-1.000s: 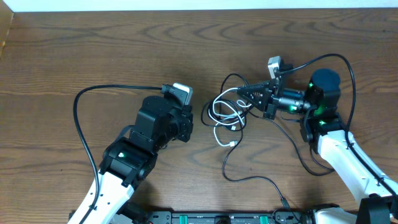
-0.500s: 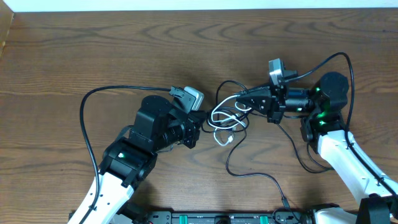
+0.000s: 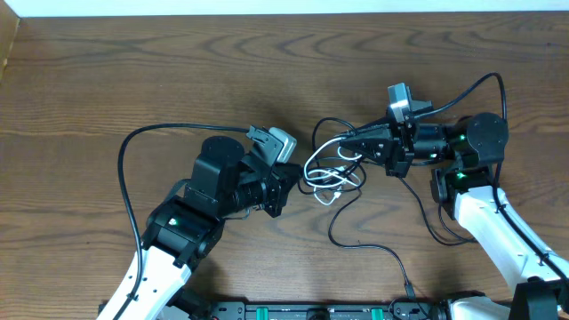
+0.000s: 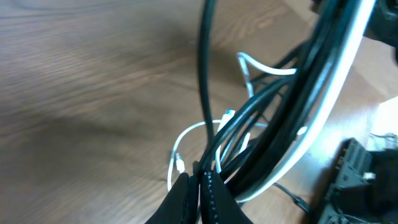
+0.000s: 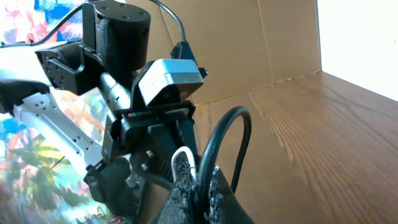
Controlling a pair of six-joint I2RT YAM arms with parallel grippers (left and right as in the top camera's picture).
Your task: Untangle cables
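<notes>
Overhead view: my left pincer (image 3: 286,182) is empty and my right pincer (image 3: 345,142) clenches strands of the cables (image 3: 331,169), a black-and-white knot mid-table (image 3: 178,71) between them, gripped from the right side only, so gripping the left too and pulling apart may loosen it.

My left arm (image 3: 178,233) reaches in from the overhead view's lower left, my right arm (image 3: 487,212) from the lower right. The left gripper (image 3: 292,182) and right gripper (image 3: 345,145) face each other mid-frame, only the right one pinched on the cables (image 3: 331,171).
</notes>
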